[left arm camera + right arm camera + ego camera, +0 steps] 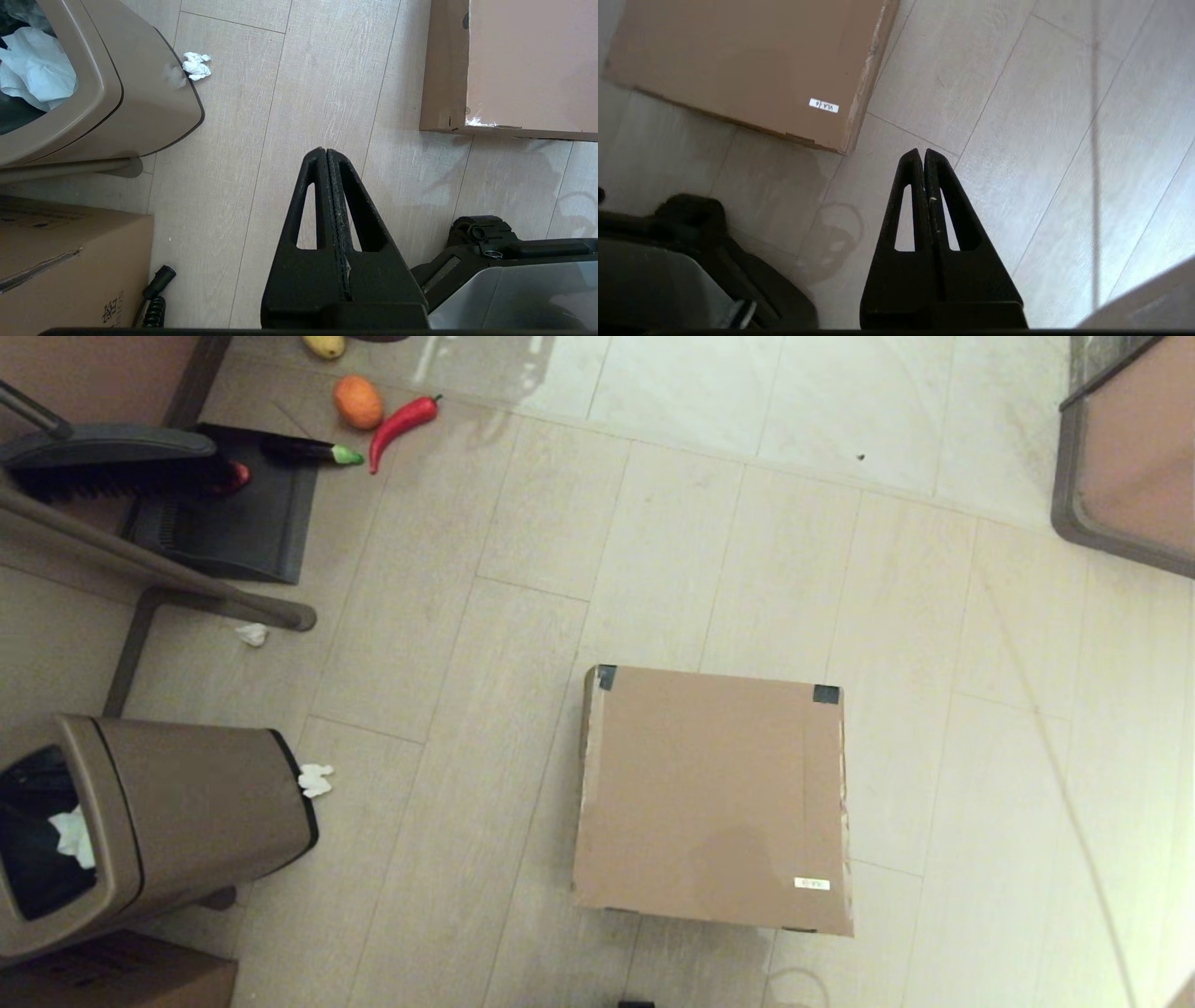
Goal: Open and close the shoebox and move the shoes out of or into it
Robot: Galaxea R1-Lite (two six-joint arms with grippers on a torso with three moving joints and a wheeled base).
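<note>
The shoebox (714,798) lies closed on the floor straight ahead, a flat brown cardboard box with black tape on its two far lid corners and a small white label near its front right corner. Its near left corner (514,65) shows in the left wrist view and its labelled corner (747,65) in the right wrist view. The shoes are out of view. My left gripper (325,150) hangs shut over bare floor, short of the box's front left corner. My right gripper (922,151) hangs shut over bare floor just off the box's front right corner. Neither holds anything.
A brown trash bin (140,821) with paper inside stands at the left, a crumpled tissue (316,780) beside it. A darker cardboard box (70,266) sits near my base. A broom and dustpan (224,504), a red pepper (401,425) and an orange (358,401) lie far left.
</note>
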